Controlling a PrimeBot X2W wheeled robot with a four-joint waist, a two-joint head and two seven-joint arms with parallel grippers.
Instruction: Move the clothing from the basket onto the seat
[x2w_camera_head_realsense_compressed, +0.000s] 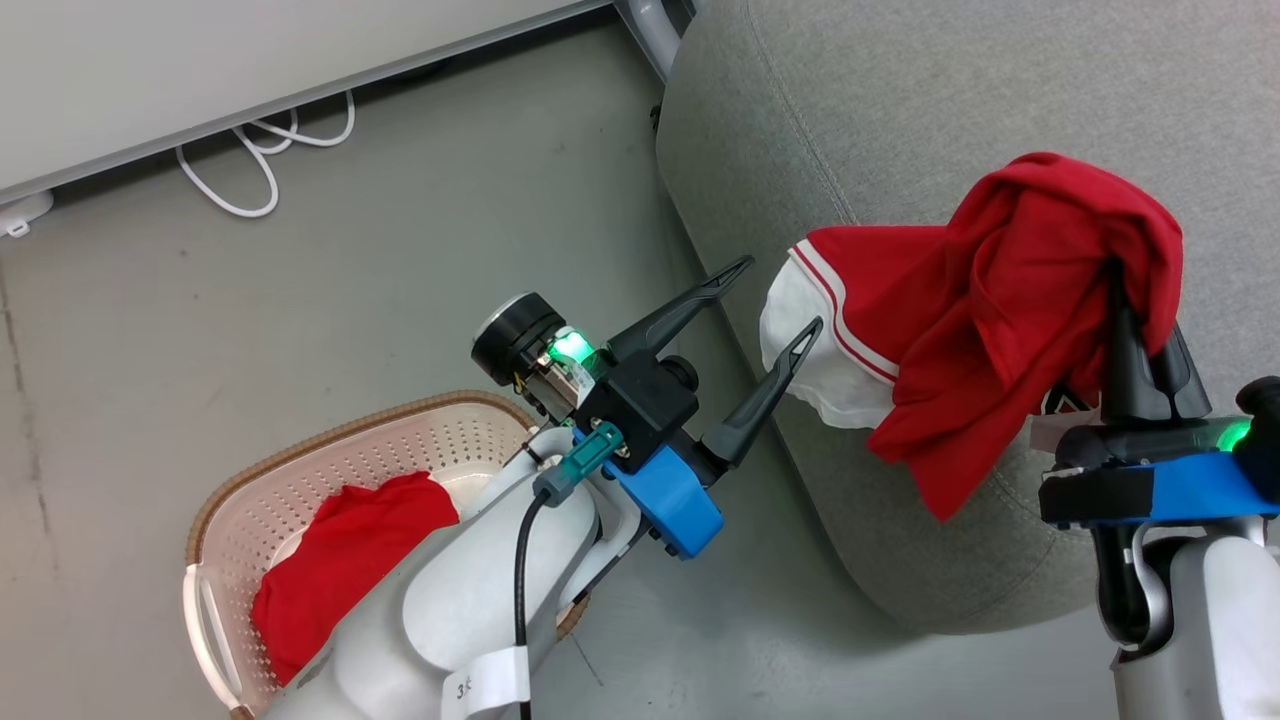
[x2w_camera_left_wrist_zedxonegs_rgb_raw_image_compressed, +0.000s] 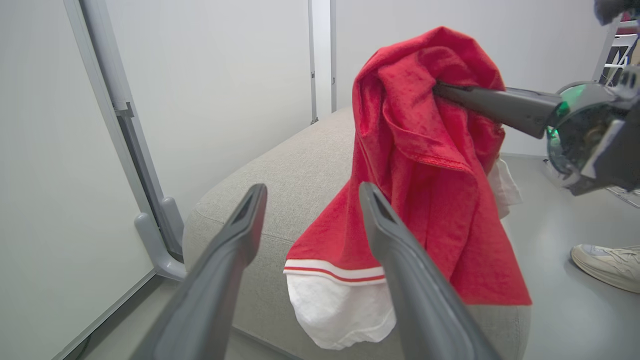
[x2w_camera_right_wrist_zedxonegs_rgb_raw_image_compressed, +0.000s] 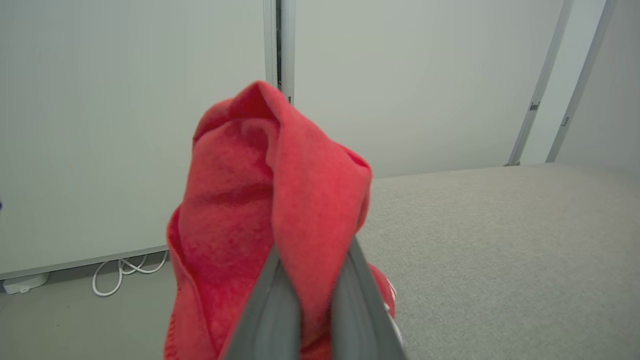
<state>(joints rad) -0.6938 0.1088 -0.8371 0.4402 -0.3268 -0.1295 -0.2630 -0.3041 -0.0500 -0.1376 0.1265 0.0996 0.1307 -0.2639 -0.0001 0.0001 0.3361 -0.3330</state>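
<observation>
My right gripper (x2w_camera_head_realsense_compressed: 1140, 330) is shut on a red garment of the clothing (x2w_camera_head_realsense_compressed: 1020, 300), which hangs bunched over its fingers above the front edge of the grey seat (x2w_camera_head_realsense_compressed: 900, 100). The garment's white hem with red stripes dangles toward my left gripper (x2w_camera_head_realsense_compressed: 780, 295), which is open with nothing between its fingers, just short of that hem. In the left wrist view the open left gripper (x2w_camera_left_wrist_zedxonegs_rgb_raw_image_compressed: 312, 190) faces the hanging clothing (x2w_camera_left_wrist_zedxonegs_rgb_raw_image_compressed: 425, 150). The right wrist view has the right gripper (x2w_camera_right_wrist_zedxonegs_rgb_raw_image_compressed: 314, 255) pinching red cloth (x2w_camera_right_wrist_zedxonegs_rgb_raw_image_compressed: 260, 200). Another red garment (x2w_camera_head_realsense_compressed: 340, 560) lies in the basket (x2w_camera_head_realsense_compressed: 330, 440) on the floor at lower left, partly behind my left forearm.
A white cable (x2w_camera_head_realsense_compressed: 250, 150) loops on the grey floor along the white wall panel. A grey post foot (x2w_camera_left_wrist_zedxonegs_rgb_raw_image_compressed: 160, 235) stands beside the seat's end. A person's shoe (x2w_camera_left_wrist_zedxonegs_rgb_raw_image_compressed: 607, 265) rests on the floor right of the seat.
</observation>
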